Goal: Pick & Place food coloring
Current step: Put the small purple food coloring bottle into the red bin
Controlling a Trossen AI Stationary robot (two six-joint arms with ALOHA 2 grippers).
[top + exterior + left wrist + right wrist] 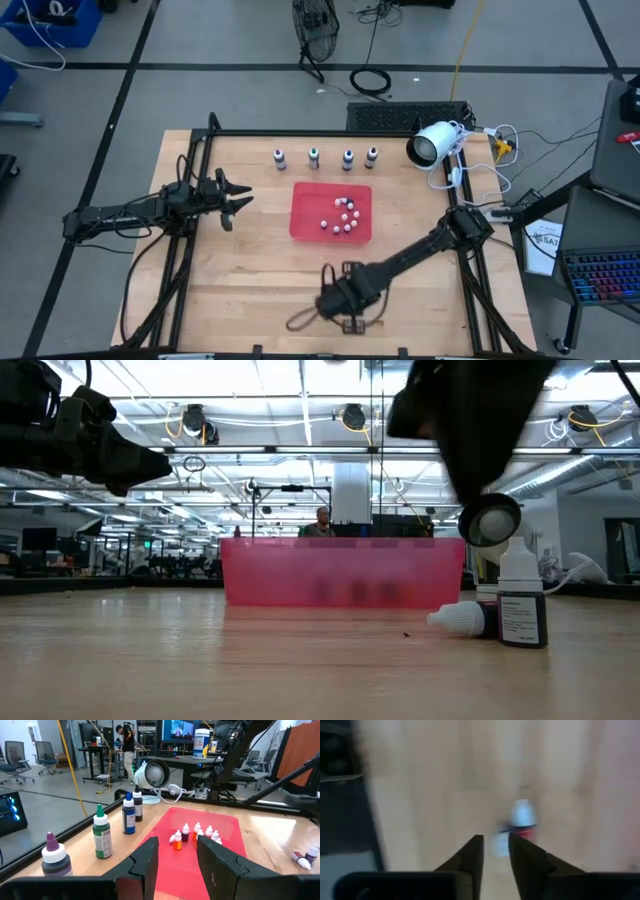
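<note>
My right gripper (330,300) hovers near the table's front edge, fingers slightly apart, over small bottles (520,600). My left gripper (238,200) waits open beside the red tray (305,225).

We take the tray (305,222) at the table's (230,270) middle as our landmark. In it, toward its right side, sits a cluster of small bottles (342,215). Behind the tray, along the table's far edge, four food coloring bottles (325,156) stand in a row. To the tray's left hangs the left gripper (240,198). In front of the tray, near the table's front edge, is the right gripper (328,285).
</note>
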